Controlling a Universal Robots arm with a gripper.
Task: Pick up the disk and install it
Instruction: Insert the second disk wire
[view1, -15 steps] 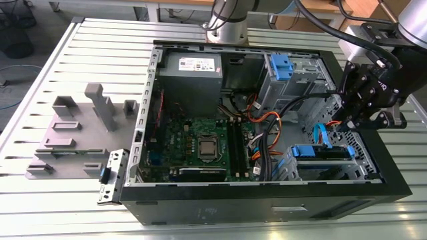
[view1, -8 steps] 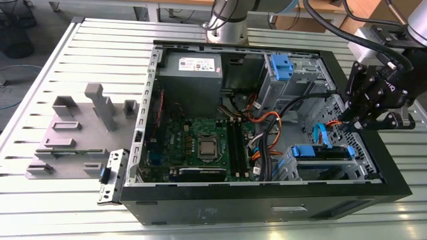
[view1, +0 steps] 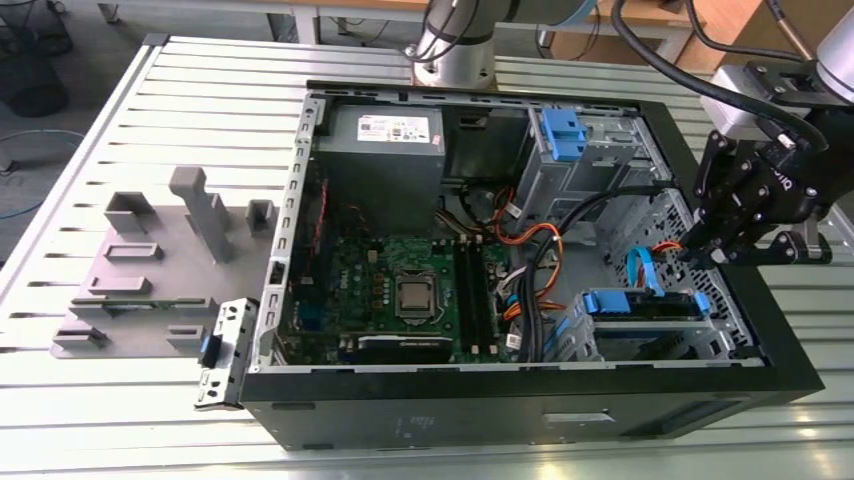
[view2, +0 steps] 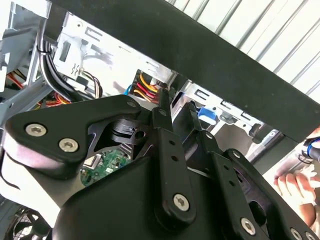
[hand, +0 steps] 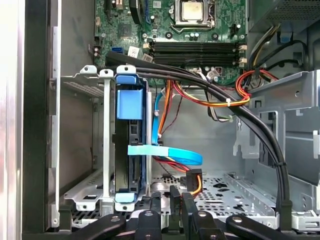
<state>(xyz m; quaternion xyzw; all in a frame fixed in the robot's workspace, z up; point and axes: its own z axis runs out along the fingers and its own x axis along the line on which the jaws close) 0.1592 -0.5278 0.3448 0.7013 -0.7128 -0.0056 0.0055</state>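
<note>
The disk (view1: 645, 306) sits in its blue carrier, slotted on edge into the metal drive cage (view1: 587, 335) at the case's near corner on the exterior view's right. In the first wrist view the carrier's blue tab (hand: 129, 102) and the disk's dark edge (hand: 134, 150) stand inside the cage (hand: 102, 145). My gripper (view1: 687, 256) hovers just above the case's wall on the exterior view's right, beside the cage and apart from the disk. Its fingers (hand: 174, 197) lie close together, partly open with nothing between them. The black linkage (view2: 165, 150) also shows in the second wrist view.
The open case holds a motherboard (view1: 400, 290), a grey power supply (view1: 380, 150) and a second cage with a blue bracket (view1: 561, 135). Black cable bundles (hand: 250, 125) and a flat blue cable (hand: 172, 153) cross beside the disk. A grey fixture (view1: 160, 270) stands outside. A hand (view2: 297, 187) is nearby.
</note>
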